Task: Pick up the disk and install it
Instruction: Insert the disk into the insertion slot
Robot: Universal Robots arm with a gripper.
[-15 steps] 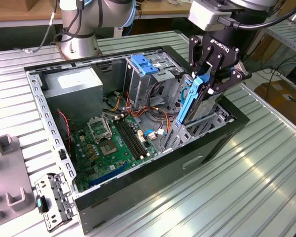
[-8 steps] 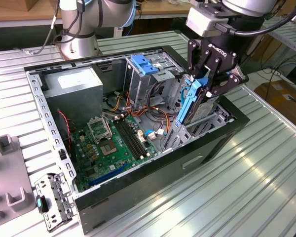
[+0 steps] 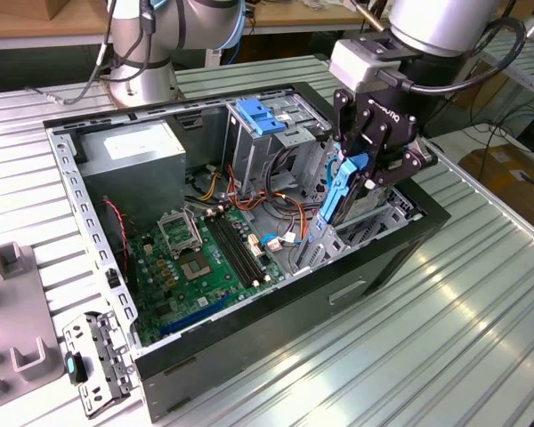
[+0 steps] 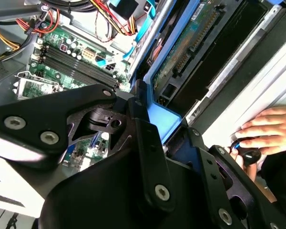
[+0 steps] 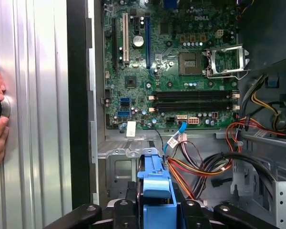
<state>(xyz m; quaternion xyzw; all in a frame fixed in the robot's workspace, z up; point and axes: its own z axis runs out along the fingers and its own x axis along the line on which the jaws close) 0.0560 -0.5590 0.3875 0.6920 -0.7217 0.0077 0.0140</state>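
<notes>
1. A robot arm's pincer point(image 3: 356, 173) is clamped on the disk point(image 3: 341, 191), gripping its blue carrier rails. It holds the disk on edge over the drive bay at the exterior view's right end of an open computer case point(image 3: 374, 267), which lies on a ribbed metal table point(image 3: 445, 338).
2. The edge-on hold looks chosen so the disk can slot between the bay's metal walls and stay clear of the orange and black cables point(image 3: 280, 209) bunched just beside it.
3. The disk is not yet seated. Its lower end dips into the case and its upper part stands above the rim. Whether it touches the bay cannot be told.
4. The exterior view gives the layout: the motherboard point(image 3: 205, 253) lies left of the bay, and a pale-blue plate point(image 3: 262, 116) sits on the far drive cage.
5. The second wrist view adds the disk's green circuit side and connector, turned toward the dark bay opening. The first wrist view looks past the blue end tab to the board.
6. Both wrist views catch a person's hand point(image 4: 269, 129) on a small control point(image 4: 245, 153) on the table beside the case.
</notes>
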